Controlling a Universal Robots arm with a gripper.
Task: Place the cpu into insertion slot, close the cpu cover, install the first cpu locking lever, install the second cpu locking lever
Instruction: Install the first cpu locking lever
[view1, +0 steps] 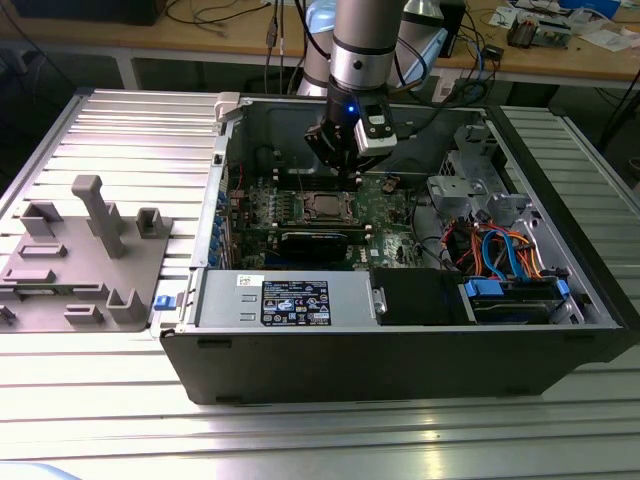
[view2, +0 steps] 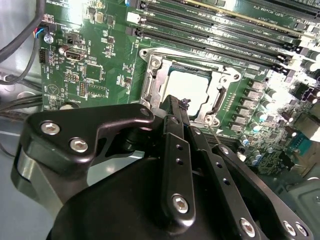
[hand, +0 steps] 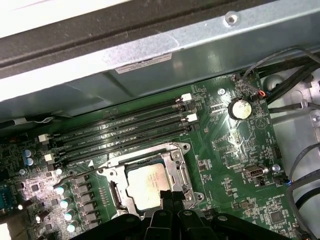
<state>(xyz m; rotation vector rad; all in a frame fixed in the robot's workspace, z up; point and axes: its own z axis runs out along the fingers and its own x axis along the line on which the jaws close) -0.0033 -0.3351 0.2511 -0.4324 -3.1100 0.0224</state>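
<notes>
The cpu (view2: 187, 86) lies flat in the insertion slot (view1: 325, 207) on the green board, its silvery top (hand: 146, 184) showing. The cpu cover (view2: 149, 87) lies down around it as a metal frame (hand: 176, 169). A thin wire lever (hand: 67, 176) sticks out beside the socket. My gripper (view1: 352, 172) hangs just above the socket's edge. In both wrist views its black fingers (view2: 172, 117) stand together with nothing between them, tips (hand: 167, 194) over the rim of the cover.
Long memory slots (hand: 125, 132) run beside the socket, with the case wall (hand: 150, 50) beyond them. A black card (view1: 315, 240), the grey power supply (view1: 285, 300) and coloured cables (view1: 500, 250) fill the case. A grey fixture (view1: 80, 250) sits outside it.
</notes>
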